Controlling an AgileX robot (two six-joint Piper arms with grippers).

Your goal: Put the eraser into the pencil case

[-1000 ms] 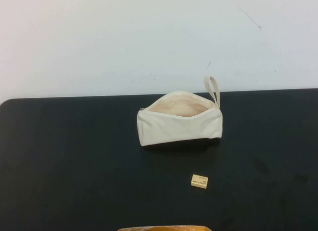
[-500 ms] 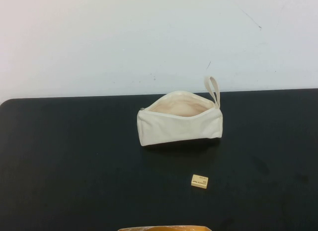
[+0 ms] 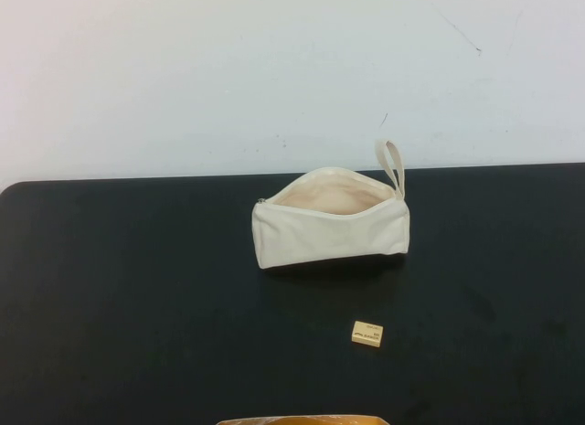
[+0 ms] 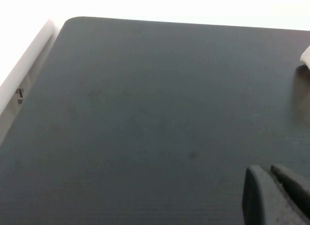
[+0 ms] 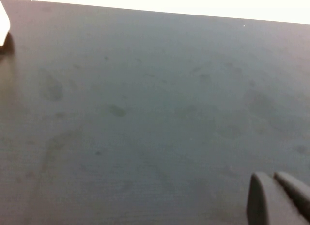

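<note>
- The left claw [image 4: 277,193] shows only in the left wrist view, as two dark, rough-surfaced fingertips lying close side by side above bare tabletop [image 4: 145,113]; it is closed with nothing between the tips.
- The right claw [image 5: 278,198] shows the same way in the right wrist view: two grey tips pressed together, holding nothing, over a smudged patch of the dark surface.
- Neither arm appears in the high view.
- The pencil case [image 3: 331,217] is a boxy cream canvas pouch standing on the black matte tabletop near its far edge, its zip mouth gaping open upward and a fabric loop [image 3: 391,164] sticking up at its right end.
- The eraser [image 3: 366,334] is a tiny tan-yellow block with dark print on top, lying flat in front of the pouch, apart from it, towards the robot.
- Each wrist view catches only a pale sliver at its edge, which may be the pouch; the eraser shows in neither.
- An orange-brown edge [image 3: 302,419] shows at the near border of the high view.
</note>
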